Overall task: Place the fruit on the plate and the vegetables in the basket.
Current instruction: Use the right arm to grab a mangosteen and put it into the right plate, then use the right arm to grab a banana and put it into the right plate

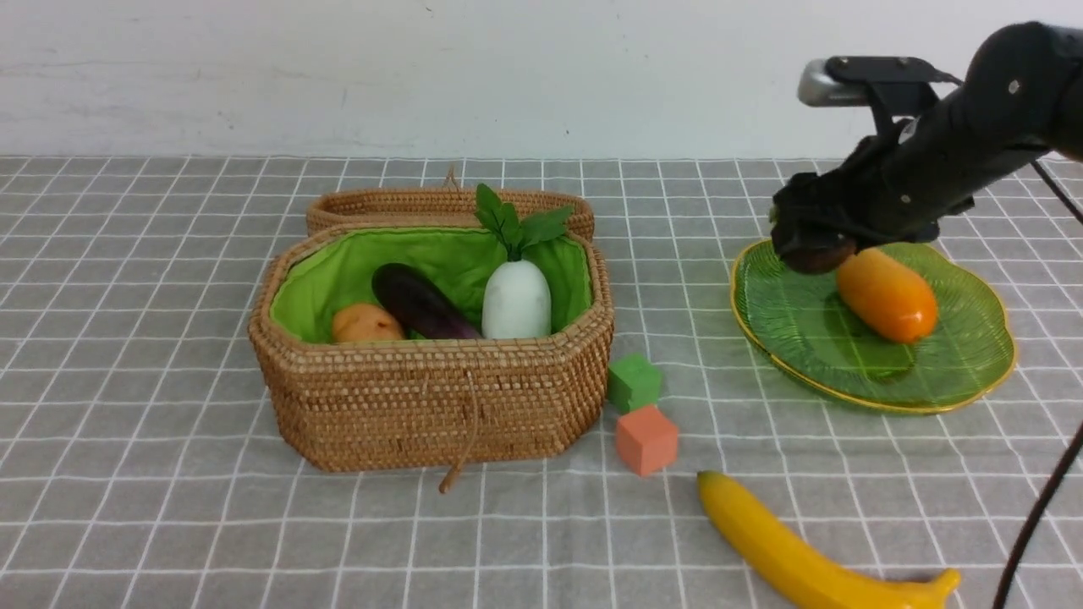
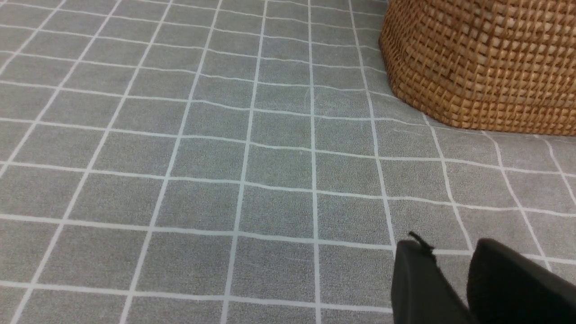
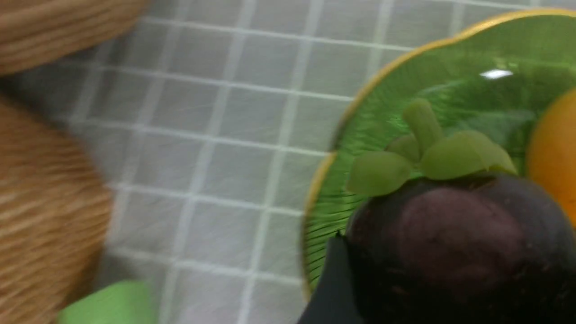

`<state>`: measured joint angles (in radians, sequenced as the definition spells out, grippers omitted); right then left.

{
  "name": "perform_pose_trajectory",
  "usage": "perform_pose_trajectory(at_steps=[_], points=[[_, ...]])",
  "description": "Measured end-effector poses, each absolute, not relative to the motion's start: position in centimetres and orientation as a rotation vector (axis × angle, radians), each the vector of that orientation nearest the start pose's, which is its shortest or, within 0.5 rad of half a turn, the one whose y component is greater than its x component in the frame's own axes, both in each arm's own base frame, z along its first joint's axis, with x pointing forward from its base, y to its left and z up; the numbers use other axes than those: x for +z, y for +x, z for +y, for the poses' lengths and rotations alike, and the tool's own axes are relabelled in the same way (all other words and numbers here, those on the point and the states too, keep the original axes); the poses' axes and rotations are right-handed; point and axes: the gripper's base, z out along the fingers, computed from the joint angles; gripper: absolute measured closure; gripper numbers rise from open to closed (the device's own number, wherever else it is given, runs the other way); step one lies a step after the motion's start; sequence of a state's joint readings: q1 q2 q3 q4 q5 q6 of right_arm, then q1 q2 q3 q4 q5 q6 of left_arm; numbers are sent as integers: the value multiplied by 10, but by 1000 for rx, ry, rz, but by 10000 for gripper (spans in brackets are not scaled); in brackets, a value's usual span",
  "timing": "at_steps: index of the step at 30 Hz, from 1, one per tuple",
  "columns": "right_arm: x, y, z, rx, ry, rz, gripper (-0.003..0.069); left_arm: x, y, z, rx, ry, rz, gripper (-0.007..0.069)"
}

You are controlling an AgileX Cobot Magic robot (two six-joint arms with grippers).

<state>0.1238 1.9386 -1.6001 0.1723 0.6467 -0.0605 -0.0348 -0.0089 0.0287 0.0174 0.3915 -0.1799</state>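
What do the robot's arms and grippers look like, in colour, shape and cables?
The right arm is matte black and thick, with small silver screws and a grey-silver block with a black bracket on top. A thin black cable hangs at its side. The right gripper is black too. Of the left gripper only two flat, matte black fingers show, one with a frayed black thread at its tip.
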Motion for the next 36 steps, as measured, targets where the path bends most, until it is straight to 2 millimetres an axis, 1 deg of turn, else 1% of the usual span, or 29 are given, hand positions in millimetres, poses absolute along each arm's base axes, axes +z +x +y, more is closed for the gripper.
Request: perform_pose_trajectory(at_steps=[1,2,3,4,8,12,14,16,18,19,20,21,23,24,26,27,29,30,31,32,33,36], points=[[251,443,60,201,-73,2476,93,169,52,-1,-129,-127,1893,452],[247,445,59,193,-71,2480,93,169,52,-1,-129,-127,1893,452],[234,450,55,179,-44,2497,93,169,52,-1,-129,-127,1893,452],[225,453,53,169,-35,2507,93,169,52,-1,-129,-127,1893,452],[210,458,48,142,-33,2523,93,169,52,-1,-129,-127,1893,449],[207,459,46,126,-41,2529,85,169,52,-1,-129,-127,1893,447],[208,457,45,106,-59,2547,11,169,52,-1,-129,-127,1893,443],[210,455,45,100,-65,2556,-7,169,52,-1,-129,-127,1893,441],[224,448,44,97,-60,2568,-21,169,52,-1,-129,-127,1893,440],[225,448,43,99,-55,2568,-21,169,52,-1,-129,-127,1893,440],[242,441,42,107,-29,2557,-14,169,52,-1,-129,-127,1893,438],[251,437,41,111,-16,2548,-6,169,52,-1,-129,-127,1893,438],[275,426,39,122,11,2529,15,169,52,-1,-129,-127,1893,438],[275,426,38,121,12,2535,18,169,52,-1,-129,-127,1893,438],[311,398,42,166,22,2551,62,169,52,-1,-129,-127,1893,438],[320,386,47,196,12,2568,72,169,52,-1,-129,-127,1893,438],[325,369,57,229,-27,2596,84,169,52,-1,-129,-127,1893,437],[323,368,58,229,-36,2607,85,169,52,-1,-129,-127,1893,436],[320,354,69,254,-94,2643,89,169,52,-1,-129,-127,1893,433],[320,351,71,260,-104,2646,90,169,52,-1,-129,-127,1893,433],[309,338,83,267,-186,2691,91,169,52,-1,-129,-127,1893,431],[275,310,107,275,-374,2785,93,169,52,-1,-129,-127,1893,431]])
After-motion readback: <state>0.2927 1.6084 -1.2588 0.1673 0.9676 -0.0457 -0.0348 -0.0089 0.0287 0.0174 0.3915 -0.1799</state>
